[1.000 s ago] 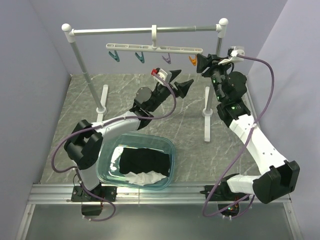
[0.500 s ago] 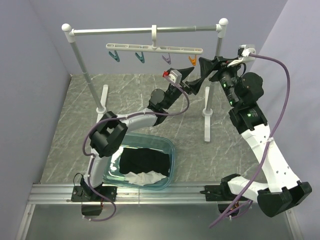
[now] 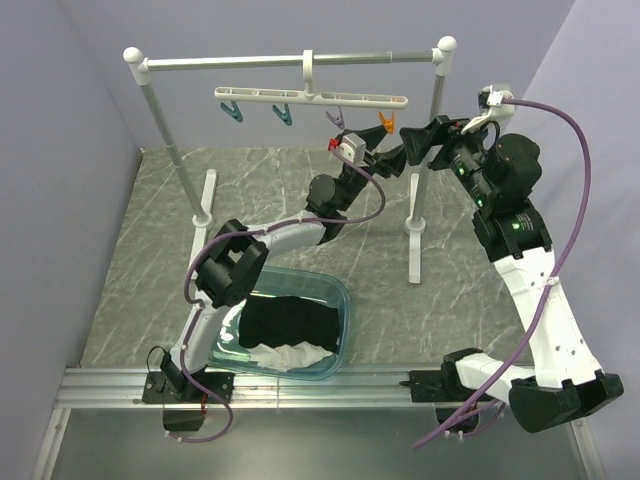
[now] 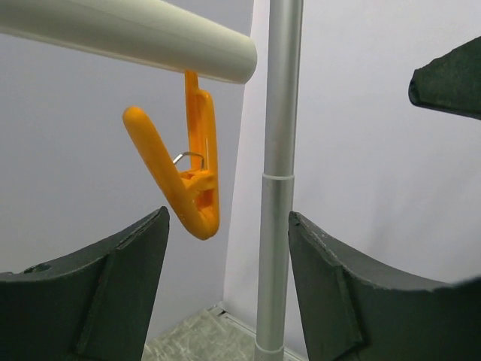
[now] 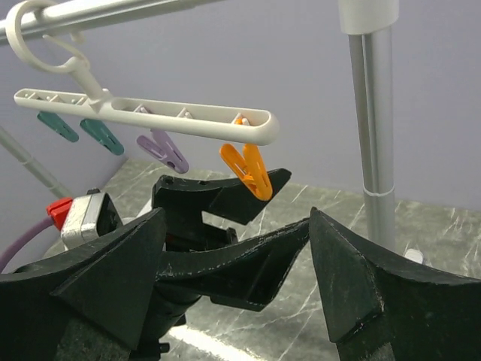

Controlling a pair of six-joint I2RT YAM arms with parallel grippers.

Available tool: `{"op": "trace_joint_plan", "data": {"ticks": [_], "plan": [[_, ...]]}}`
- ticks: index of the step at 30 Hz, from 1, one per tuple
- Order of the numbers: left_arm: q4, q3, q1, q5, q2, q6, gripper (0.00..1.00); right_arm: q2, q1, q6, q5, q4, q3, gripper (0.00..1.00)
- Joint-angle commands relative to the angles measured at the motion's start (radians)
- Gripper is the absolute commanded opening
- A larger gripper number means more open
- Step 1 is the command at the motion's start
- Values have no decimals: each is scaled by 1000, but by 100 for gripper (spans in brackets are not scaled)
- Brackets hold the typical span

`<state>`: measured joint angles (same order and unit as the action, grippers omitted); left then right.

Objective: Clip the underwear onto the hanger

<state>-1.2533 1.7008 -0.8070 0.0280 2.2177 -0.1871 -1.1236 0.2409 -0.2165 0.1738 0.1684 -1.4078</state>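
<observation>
**A:** Top external first: where is the underwear, and how does it look?

**B:** The underwear (image 3: 290, 318) lies in the bin (image 3: 346, 298) at the near side of the table (image 3: 150, 260), just beside my left arm's base. It is plain black, soft and rumpled, spread over most of the bin's floor. A white cloth (image 3: 290, 356) is bunched against its near edge. It sits well apart from the hanger (image 3: 310, 97).

**A:** Count things for me.

**B:** One underwear, one cloth, one bin. One hanger, a white bar hooked on the rack (image 3: 250, 61). Four pegs hang under it: two teal pegs (image 3: 231, 111), one purple peg (image 3: 336, 119), and one orange peg (image 3: 385, 123) at the right end. The rack has two ball-capped posts.

**A:** And your grippers?

**B:** Both are up by the hanger's right end. My left gripper (image 3: 398, 158) stands wide and holds nothing. In its wrist view the orange peg hangs between my two fingers, with its low end just beside one of them. Whether they touch, I cannot tell. My right gripper (image 3: 412, 143) is wide too and holds nothing. It faces the left one from the right, near the rack's right post (image 3: 415, 205).
</observation>
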Motion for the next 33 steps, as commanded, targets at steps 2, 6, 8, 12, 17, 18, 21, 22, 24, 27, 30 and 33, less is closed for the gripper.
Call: {"op": "trace_joint_plan", "data": {"ticks": [2,6,8,12,17,18,21,22,24,27,30,33], "plan": [[-64,37,-6,-13,0,-18,66,-5,-22,-12,55,-7,-11,84],[-81,8,-8,-25,-16,-25,62,-15,-25,-7,61,-27,1,84],[-100,-1,-12,-25,-30,-14,63,-21,-26,-3,69,-26,1,84],[-98,20,-12,-16,-27,-9,63,-24,-28,-1,73,-29,3,84],[-98,37,-12,-8,-23,-15,56,-18,-29,2,75,-30,0,84],[-100,30,-12,-8,-29,-17,55,-19,-28,5,75,-27,1,84],[-109,14,-12,-17,-38,-15,54,-19,-32,8,76,-30,7,84],[-109,11,-12,-20,-38,-12,54,-22,-31,11,79,-30,12,84],[-110,11,-14,-25,-41,-9,54,-22,-34,14,78,-36,26,84],[-112,28,-14,-22,-35,5,54,-27,-35,14,75,-36,36,83],[-123,43,-12,-25,-24,26,53,-31,-43,16,78,-30,36,83],[-123,53,-9,-25,-20,31,53,-42,-54,9,84,-29,30,83]]}}
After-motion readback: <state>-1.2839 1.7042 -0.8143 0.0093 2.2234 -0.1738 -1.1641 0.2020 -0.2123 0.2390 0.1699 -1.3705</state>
